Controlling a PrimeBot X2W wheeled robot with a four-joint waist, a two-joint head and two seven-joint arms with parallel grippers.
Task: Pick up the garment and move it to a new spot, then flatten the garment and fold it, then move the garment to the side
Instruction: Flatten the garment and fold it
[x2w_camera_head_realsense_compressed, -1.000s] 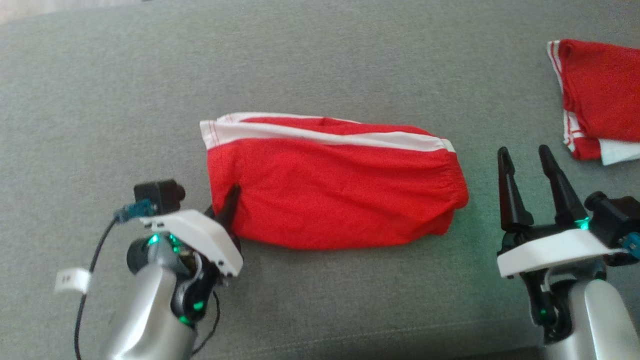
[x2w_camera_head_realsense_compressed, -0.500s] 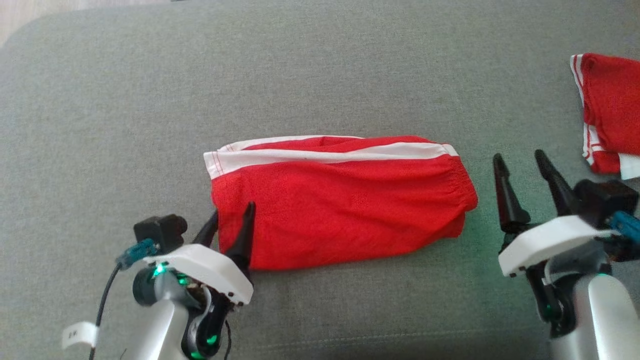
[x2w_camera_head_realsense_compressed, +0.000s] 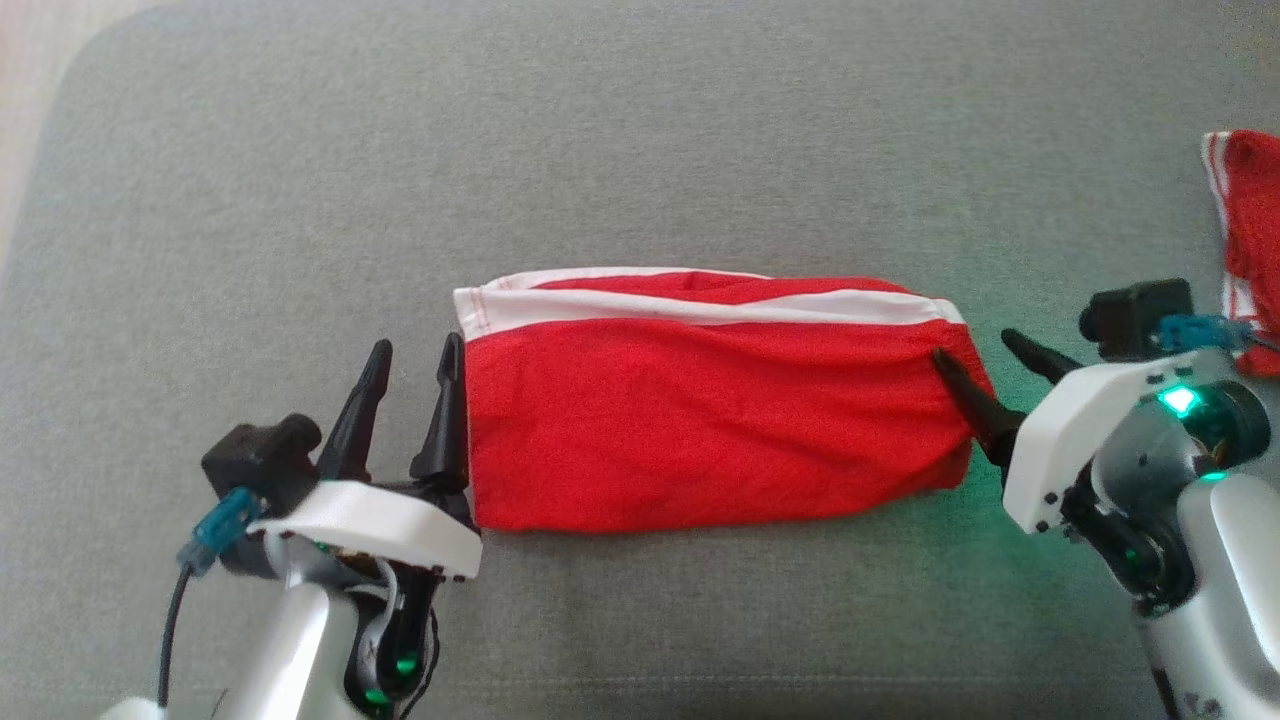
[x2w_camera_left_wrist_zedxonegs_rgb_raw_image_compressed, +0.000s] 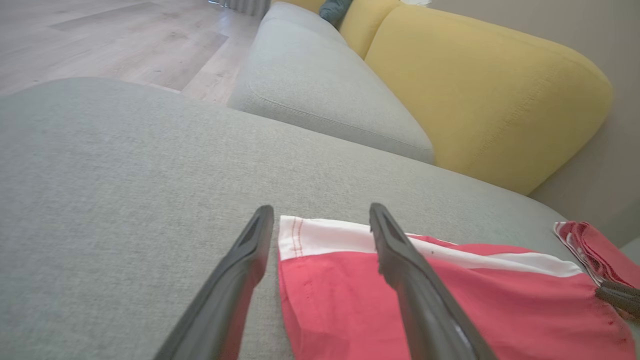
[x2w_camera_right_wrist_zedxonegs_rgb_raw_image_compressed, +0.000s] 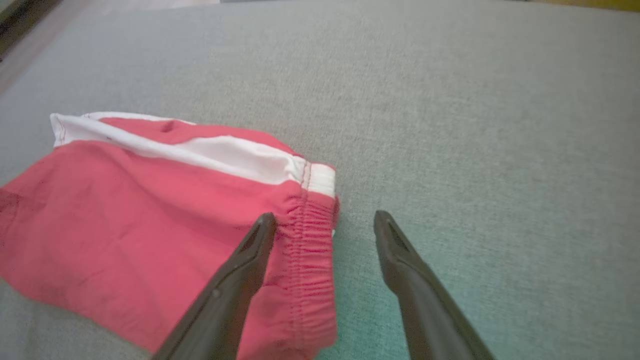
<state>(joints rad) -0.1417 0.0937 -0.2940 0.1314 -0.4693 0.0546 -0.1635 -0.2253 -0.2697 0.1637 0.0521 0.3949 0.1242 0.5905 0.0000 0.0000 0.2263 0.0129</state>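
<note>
Spotter: Garment (x2w_camera_head_realsense_compressed: 700, 420) first. Red shorts with a white stripe, lying flat across mid-frame on the grey cushion (x2w_camera_head_realsense_compressed: 640, 130), long way left to right. Looks already folded once, though hard to be sure from above.

Operator: Left end?

Spotter: Left gripper (x2w_camera_head_realsense_compressed: 416, 343) at lower left, fingers spread wide, holding nothing. Raised just left of the hem: in the left wrist view, one finger appears over bare cushion, the other over red cloth, white-striped corner between them. Keep it open, no grip here next.

Operator: And the right end?

Spotter: Right gripper (x2w_camera_head_realsense_compressed: 973, 345) right of centre, likewise wide and empty, tilted in toward the elastic waistband (x2w_camera_right_wrist_zedxonegs_rgb_raw_image_compressed: 305, 250). One finger over the gathers, the other over cushion, edge between. Slide under, then pinch the whole thickness.

Operator: Timing?

Spotter: Close only the right one and move the garment to the right; the left stays open and still. Steer clear of the second red garment (x2w_camera_head_realsense_compressed: 1250, 220) at the far right edge when carrying.
</note>
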